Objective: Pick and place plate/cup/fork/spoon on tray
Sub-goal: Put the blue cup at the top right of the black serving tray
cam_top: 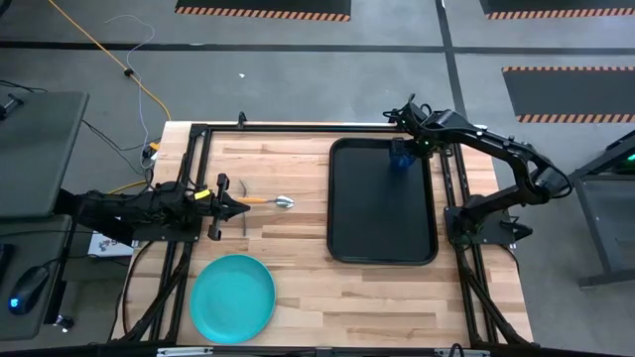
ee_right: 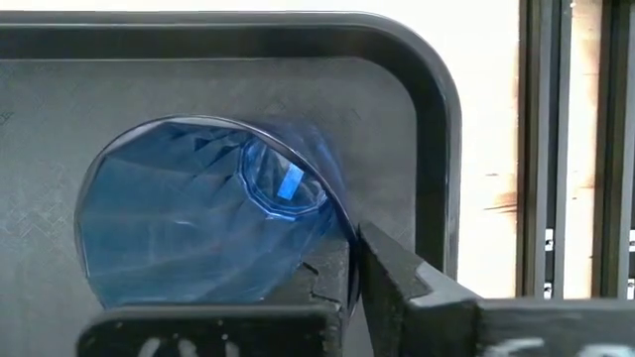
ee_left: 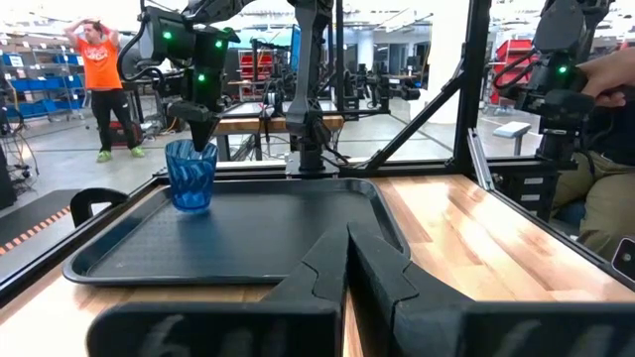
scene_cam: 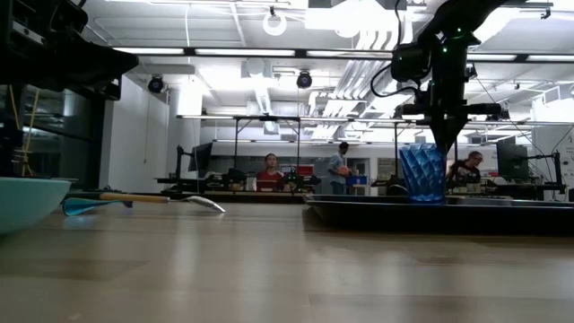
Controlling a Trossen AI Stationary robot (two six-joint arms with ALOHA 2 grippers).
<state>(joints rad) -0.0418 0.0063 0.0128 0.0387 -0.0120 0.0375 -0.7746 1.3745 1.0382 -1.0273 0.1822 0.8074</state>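
The dark-blue cup (cam_top: 401, 157) stands upright on the black tray (cam_top: 382, 223), in its far right corner; it also shows in the low view (scene_cam: 421, 172). My right gripper (ee_right: 355, 273) is shut on its rim from above. The orange-handled spoon (cam_top: 270, 202) lies on the wood left of the tray. The thin dark fork (cam_top: 243, 185) lies beside it. My left gripper (cam_top: 243, 206) is shut and empty, above the spoon's handle end; its fingertips show closed in the left wrist view (ee_left: 347, 260). The turquoise plate (cam_top: 232, 297) rests on the table near the front left. My right gripper pinches the cup's wall at the rim (ee_right: 342, 233), one finger inside the cup and one outside. The fingers come from above, pointing down. The cup stands upright with its base (scene_cam: 421, 199) on the tray.
Black frame rails (cam_top: 451, 188) run along the tray's right side and along the table's left and far edges. Bare wood lies between the spoon and the tray and in front of the tray. People show in the room beyond the table (scene_cam: 269, 170).
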